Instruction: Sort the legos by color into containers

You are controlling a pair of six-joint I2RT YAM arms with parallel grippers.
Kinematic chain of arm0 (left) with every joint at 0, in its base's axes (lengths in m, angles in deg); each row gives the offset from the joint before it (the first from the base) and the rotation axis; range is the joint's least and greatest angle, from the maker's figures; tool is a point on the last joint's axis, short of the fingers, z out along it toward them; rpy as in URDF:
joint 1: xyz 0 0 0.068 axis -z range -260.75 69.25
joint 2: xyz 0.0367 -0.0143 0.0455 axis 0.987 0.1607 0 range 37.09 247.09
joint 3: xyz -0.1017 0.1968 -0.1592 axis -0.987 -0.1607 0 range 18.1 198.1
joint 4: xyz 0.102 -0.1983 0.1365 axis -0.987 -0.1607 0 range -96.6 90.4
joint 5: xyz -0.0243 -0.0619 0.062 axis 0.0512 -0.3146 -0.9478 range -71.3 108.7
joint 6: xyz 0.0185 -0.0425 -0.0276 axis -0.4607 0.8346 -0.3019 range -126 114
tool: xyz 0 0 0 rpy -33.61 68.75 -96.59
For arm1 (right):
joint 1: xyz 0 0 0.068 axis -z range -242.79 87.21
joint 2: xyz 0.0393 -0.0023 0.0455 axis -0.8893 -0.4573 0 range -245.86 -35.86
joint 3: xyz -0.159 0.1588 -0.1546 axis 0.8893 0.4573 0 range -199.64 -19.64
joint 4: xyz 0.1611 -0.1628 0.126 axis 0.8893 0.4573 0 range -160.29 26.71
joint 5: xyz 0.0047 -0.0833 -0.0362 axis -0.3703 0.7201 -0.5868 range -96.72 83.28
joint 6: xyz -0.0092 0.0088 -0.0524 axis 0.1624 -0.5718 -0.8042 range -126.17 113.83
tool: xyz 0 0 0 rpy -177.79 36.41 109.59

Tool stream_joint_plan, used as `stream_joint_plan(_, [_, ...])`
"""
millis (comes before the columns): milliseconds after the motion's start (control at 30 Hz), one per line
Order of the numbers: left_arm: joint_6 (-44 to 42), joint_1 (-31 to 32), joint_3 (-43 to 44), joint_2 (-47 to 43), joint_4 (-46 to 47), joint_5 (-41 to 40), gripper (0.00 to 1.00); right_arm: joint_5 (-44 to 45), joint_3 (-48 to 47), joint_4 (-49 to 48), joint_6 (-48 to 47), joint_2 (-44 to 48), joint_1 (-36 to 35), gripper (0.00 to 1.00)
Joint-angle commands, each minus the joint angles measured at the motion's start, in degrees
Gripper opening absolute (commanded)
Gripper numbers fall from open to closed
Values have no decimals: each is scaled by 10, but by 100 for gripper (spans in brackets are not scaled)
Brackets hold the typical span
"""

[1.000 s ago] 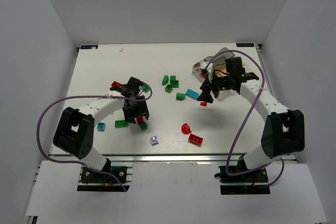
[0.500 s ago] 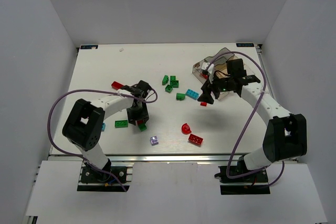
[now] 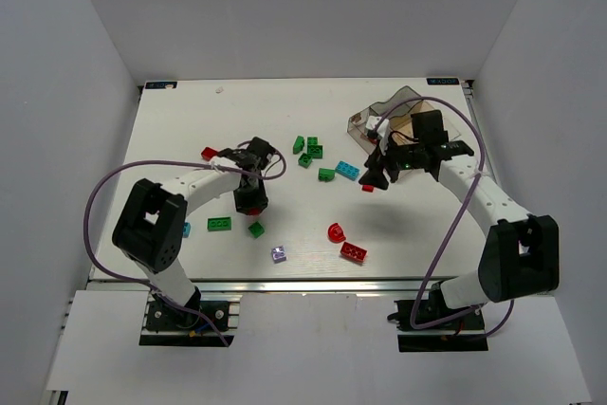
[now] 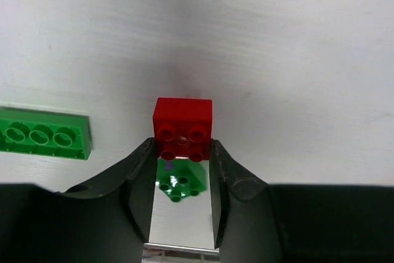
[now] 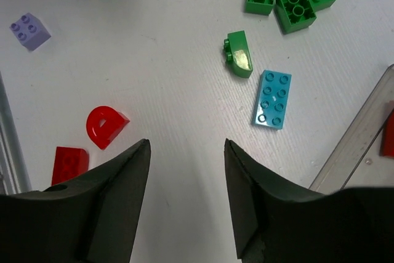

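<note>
Left wrist view: left fingers (image 4: 138, 183) pinch red brick (image 4: 183, 121); right fingers (image 5: 117, 177) apart

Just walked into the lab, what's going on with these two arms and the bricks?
The arms are sorting bricks by color. The left gripper has its fingers against both sides of a red brick lifted off the table. The right gripper hangs open and empty above the table beside the tray, with the cyan brick and curved red piece loose nearby.
</note>
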Motion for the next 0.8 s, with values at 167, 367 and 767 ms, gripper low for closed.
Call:
stream_joint_plan(167, [-103, 20, 151, -40, 144, 175, 5, 85, 67, -115, 143, 76, 6, 0])
stream_joint_plan(367, [-103, 36, 303, 92, 241, 293, 4, 188, 72, -124, 259, 83, 13, 0])
stream_joint_plan(767, [-22, 76, 582, 352, 421, 304, 7, 259, 122, -143, 268, 161, 42, 0])
